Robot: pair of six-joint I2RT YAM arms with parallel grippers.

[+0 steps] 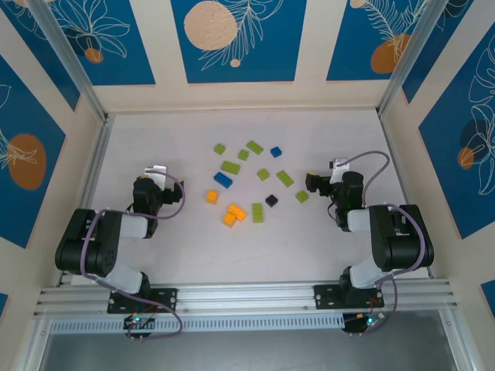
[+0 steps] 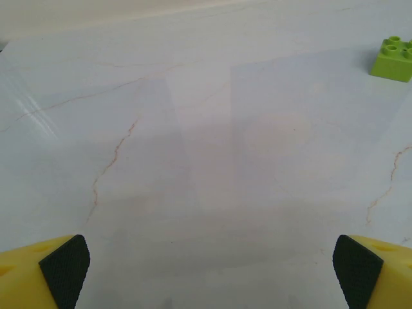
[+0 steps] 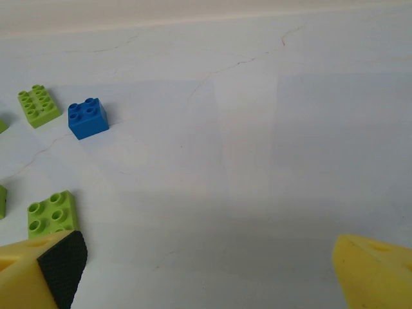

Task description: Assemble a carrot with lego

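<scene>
Over a dozen lego bricks (image 1: 263, 174) are lying loose in the middle of the surface (image 1: 155, 139) in the top view, between the two arms. Most are lime green. The orange bricks (image 1: 233, 214) are sitting nearest the bases, with a black brick (image 1: 271, 200) near them on the right. The left fingers (image 1: 158, 188) and right fingers (image 1: 315, 183) are hovering above the surface on either side of the scatter, apart from it and carrying nothing.

From the left wrist, the yellow fingers are standing spread wide over bare marbled surface, and one lime brick (image 2: 391, 58) is sitting well ahead to the right.

From the right wrist, the fingers are likewise spread and empty. A blue brick (image 3: 88, 118) and a long lime brick (image 3: 38, 105) are lying ahead on the left, and a square lime brick (image 3: 51, 212) is sitting just beside the left finger.

These bricks are probably light, rigid and smooth-walled, so they are likely to skid or twist if nudged. Pinching across two flat opposite walls, below the studs, looks safest.

The top view is giving the whole layout and the orange pieces. The wrist views are adding stud counts and each brick's angle.
</scene>
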